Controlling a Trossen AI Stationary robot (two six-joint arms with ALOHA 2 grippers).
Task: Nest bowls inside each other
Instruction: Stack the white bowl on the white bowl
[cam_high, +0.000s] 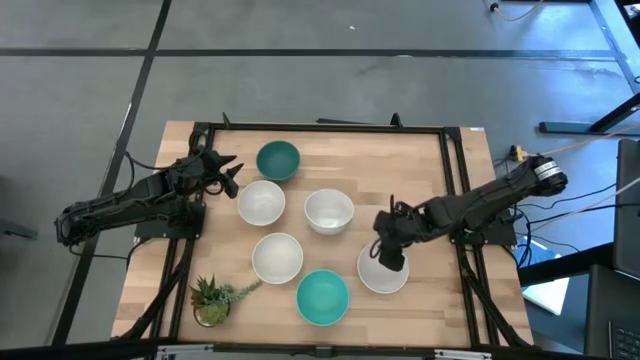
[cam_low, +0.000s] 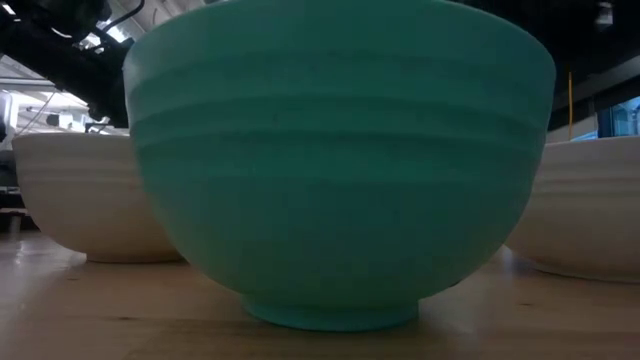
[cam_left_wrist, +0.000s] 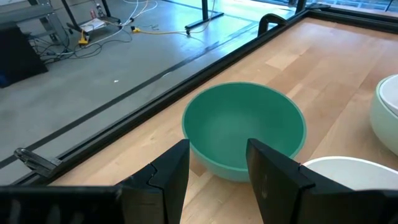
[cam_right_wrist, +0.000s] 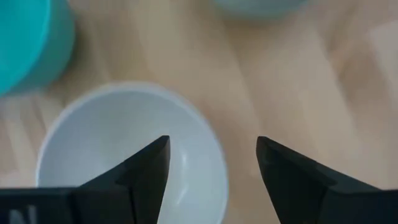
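Observation:
Six bowls stand on their bases on the wooden table. A dark teal bowl (cam_high: 278, 160) (cam_left_wrist: 244, 127) sits toward the far side. Below it are a white bowl (cam_high: 261, 202), a pale bowl (cam_high: 328, 211) and another white bowl (cam_high: 277, 257). A turquoise bowl (cam_high: 322, 297) (cam_low: 340, 170) stands at the near edge, with a white bowl (cam_high: 383, 272) (cam_right_wrist: 130, 155) to its right. My left gripper (cam_high: 233, 173) (cam_left_wrist: 217, 165) is open, just left of the teal bowl. My right gripper (cam_high: 388, 258) (cam_right_wrist: 211, 162) is open above the right white bowl. One finger is over its inside and one is beyond its rim.
A small spiky potted plant (cam_high: 212, 298) stands at the near left corner. A black frame (cam_high: 320, 128) runs around the table's edges. In the low view, white bowls (cam_low: 90, 200) (cam_low: 590, 210) flank the turquoise one. Bare wood shows at the far right (cam_high: 410, 165).

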